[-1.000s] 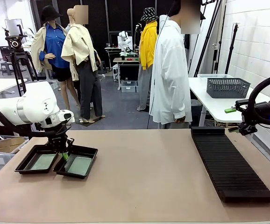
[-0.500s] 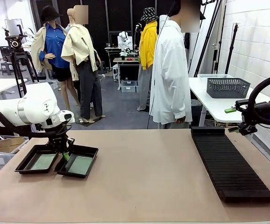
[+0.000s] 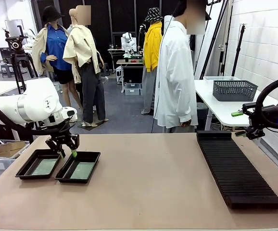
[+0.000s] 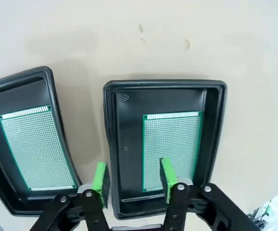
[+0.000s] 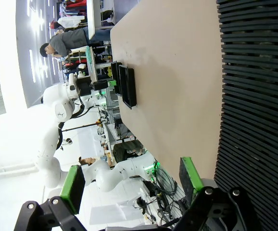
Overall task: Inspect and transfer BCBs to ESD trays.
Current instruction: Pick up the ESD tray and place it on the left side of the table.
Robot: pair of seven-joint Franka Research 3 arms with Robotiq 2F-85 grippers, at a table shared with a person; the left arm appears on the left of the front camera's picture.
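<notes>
Left gripper (image 4: 132,180), jaws parted and empty, is held just above the near rim of a black tray (image 4: 214,120), whose green board (image 4: 171,144) lies lengthwise ahead.

Left gripper (image 3: 67,149) is now raised clear above the 2 ESD trays (image 3: 20,173) (it sat low between them 1 s ago); jaws stand parted, nothing held.
</notes>
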